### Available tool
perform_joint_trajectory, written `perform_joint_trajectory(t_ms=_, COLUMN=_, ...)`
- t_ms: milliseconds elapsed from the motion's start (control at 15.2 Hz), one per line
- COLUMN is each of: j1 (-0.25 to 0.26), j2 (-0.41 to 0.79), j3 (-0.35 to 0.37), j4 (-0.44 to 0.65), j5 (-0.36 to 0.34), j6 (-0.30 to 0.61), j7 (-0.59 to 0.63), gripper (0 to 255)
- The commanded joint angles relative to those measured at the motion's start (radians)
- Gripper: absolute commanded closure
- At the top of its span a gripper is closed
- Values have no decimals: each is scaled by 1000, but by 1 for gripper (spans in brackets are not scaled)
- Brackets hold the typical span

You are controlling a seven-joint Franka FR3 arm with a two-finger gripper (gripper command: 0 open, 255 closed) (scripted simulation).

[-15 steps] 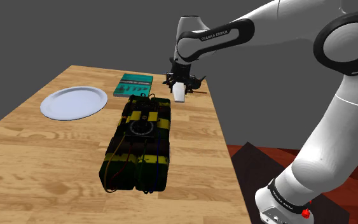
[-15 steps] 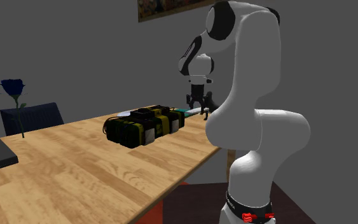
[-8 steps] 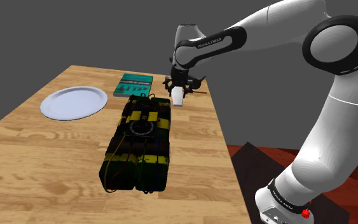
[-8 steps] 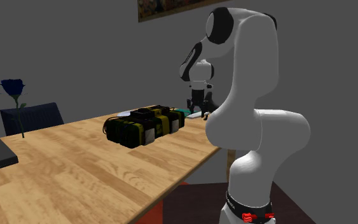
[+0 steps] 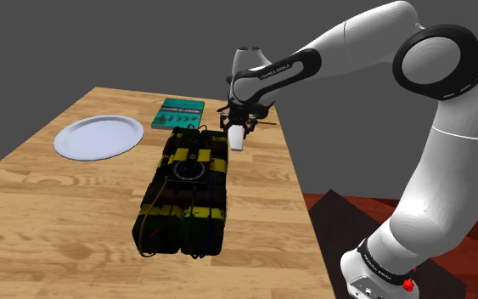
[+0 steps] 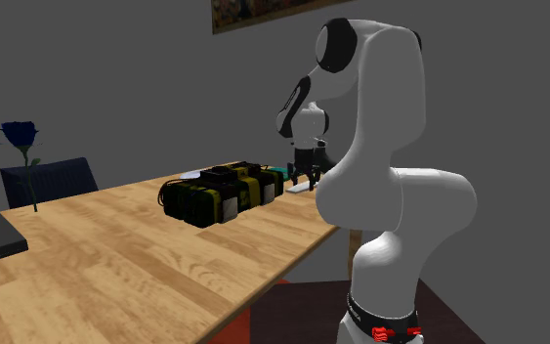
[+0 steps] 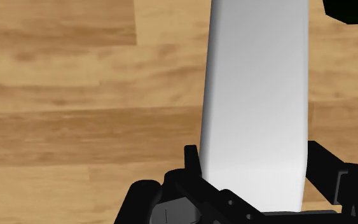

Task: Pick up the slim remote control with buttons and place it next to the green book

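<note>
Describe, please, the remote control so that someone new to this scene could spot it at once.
Find the far end of the wooden table, where a green book lies. To its right in the shoulder view, the black gripper clasps the slim, plain white remote, the only thing held.

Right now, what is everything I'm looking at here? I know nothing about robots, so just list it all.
Table: one, light wood, under the plate, book and pack.
Plate: one, white, toward the shoulder view's left.
Book: one, green, flat near the table's far edge.
Wired pack: one, black and yellow, mid-table, nearer than the book.
Remote: one, plain white, off the book toward the shoulder view's right, above the table.
Rose: one, blue, at the second exterior view's left.
Chair: one, dark blue, beside the rose.
Picture: one, on the grey wall.
Arm: one, white with dark joints.
Gripper: one, black, shut on the remote.
</note>
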Motion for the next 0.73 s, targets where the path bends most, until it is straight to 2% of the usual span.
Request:
perform_joint_trajectory(t_ms=0, j1=1, j2=8, j3=-1, j4=-1, j5=-3, j6=10, j7=2, gripper=255)
perform_joint_trajectory(t_ms=396, j1=1, j2=8, j3=-1, j4=-1, j5=-3, j6=10, j7=2, gripper=255)
perform_joint_trajectory(t_ms=462, j1=1, j2=8, j3=-1, j4=-1, j5=-3, j6=10, j7=2, gripper=0)
perform_joint_trajectory(t_ms=660, j1=1, j2=8, j3=-1, j4=-1, j5=-3, j6=10, j7=2, gripper=0)
